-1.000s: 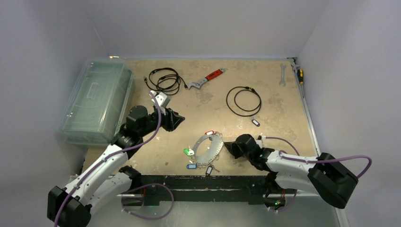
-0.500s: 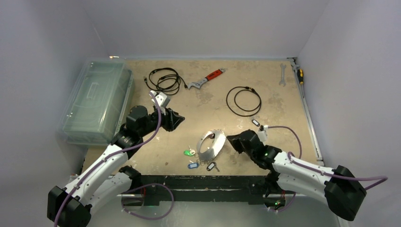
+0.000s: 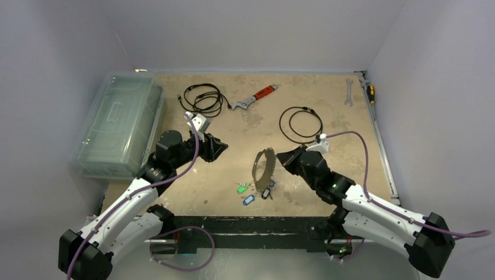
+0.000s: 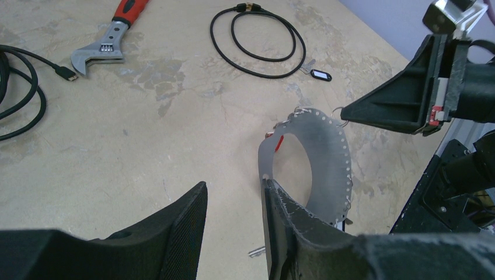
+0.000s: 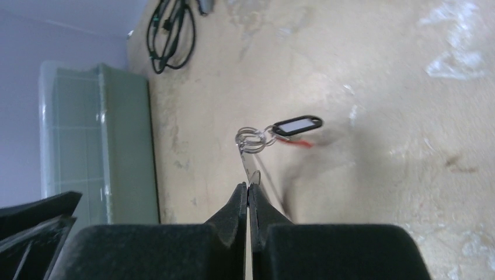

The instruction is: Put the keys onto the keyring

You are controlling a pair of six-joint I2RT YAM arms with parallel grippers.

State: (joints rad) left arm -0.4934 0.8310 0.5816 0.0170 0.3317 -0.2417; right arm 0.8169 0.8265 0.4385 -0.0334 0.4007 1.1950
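Pinching the keyring (image 3: 264, 169) by its rim in the right gripper (image 3: 281, 156), raised from flat to standing on edge.
Thin grey hoop upright over the table (image 3: 350, 134), green, blue and dark-tagged keys (image 3: 248, 192) trailing at its foot; likely offered for threading to the left gripper (image 3: 223, 149), part spread and empty.

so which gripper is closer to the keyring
Right. The right gripper is shut on the keyring, holding it tilted up; the left gripper hangs open, well apart on the ring's other side.
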